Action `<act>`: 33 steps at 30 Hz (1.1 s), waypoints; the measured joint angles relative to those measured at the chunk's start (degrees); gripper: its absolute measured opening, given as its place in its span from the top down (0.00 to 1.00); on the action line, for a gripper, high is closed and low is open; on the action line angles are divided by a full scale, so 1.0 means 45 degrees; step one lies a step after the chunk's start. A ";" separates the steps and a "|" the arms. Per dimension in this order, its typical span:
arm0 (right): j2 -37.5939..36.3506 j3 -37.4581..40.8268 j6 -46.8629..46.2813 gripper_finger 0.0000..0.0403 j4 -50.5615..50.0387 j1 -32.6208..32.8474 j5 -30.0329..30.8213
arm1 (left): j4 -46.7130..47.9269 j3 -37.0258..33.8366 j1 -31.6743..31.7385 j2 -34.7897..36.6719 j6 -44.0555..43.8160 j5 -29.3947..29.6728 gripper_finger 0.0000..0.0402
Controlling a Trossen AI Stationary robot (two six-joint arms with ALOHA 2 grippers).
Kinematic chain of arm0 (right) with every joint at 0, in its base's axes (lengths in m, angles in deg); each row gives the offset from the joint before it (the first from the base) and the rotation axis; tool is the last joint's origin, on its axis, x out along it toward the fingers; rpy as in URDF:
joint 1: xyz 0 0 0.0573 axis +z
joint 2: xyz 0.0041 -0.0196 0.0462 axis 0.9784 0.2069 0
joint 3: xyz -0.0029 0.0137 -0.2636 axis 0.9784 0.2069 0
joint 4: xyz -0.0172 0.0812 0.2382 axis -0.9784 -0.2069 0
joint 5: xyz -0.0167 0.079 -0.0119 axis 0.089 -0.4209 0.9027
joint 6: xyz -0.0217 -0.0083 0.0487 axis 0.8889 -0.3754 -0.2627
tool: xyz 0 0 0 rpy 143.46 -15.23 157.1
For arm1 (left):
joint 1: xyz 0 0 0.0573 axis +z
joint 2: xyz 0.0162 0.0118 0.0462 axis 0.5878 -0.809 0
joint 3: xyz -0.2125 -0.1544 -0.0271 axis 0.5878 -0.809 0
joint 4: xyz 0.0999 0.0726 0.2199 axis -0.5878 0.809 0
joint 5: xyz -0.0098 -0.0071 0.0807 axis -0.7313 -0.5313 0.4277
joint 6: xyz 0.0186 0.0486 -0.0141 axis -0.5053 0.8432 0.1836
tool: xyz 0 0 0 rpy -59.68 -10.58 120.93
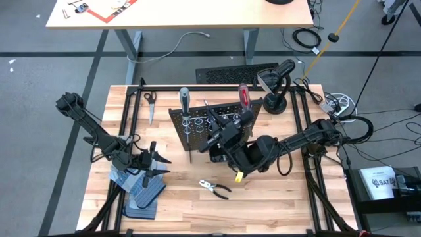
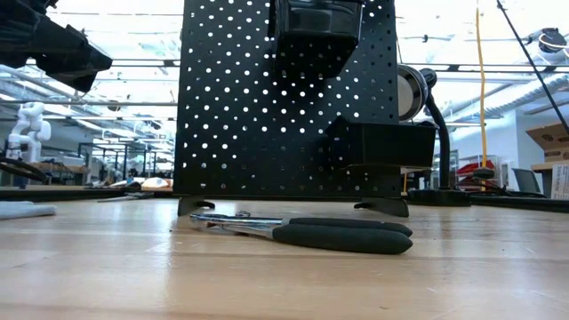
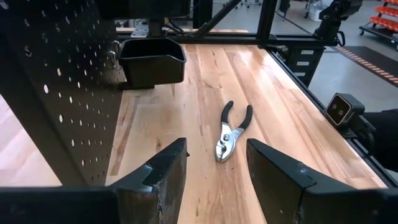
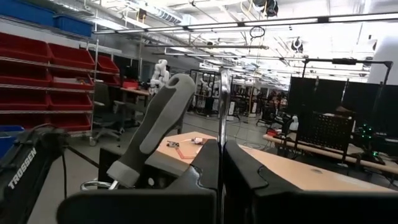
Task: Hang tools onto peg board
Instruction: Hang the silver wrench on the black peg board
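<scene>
High view: pegboard [image 1: 197, 125] stands mid-table; right gripper [image 1: 222, 135] clamped on a thin silver tool [image 4: 222, 112] at its rings. Risk: the tool misses its ring, or nudges the grey screwdriver [image 1: 185, 100]. Pliers [image 1: 215, 189] lie loose. Left gripper [image 1: 152, 160] spread, idle. Legible: "TROSSEN" on the arm [image 4: 22, 168].

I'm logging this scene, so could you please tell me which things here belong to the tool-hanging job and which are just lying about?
Job:
peg board
grey-handled screwdriver
red-handled screwdriver
pliers

Lying about:
scissors
work gloves
desk lamp
ribbed mat
</scene>
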 joint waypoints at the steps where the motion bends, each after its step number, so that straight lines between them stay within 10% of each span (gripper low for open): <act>1: 0.0000 0.0000 0.0027 1.00 -0.0001 0.0031 0.0006 | 0.0005 0.0000 0.0000 0.0000 -0.0001 0.0000 0.56; 33: 0.0063 -0.0010 -0.0109 0.99 -0.1005 0.0505 0.0709 | 0.0008 0.0000 0.0000 0.0000 0.0023 0.0000 0.56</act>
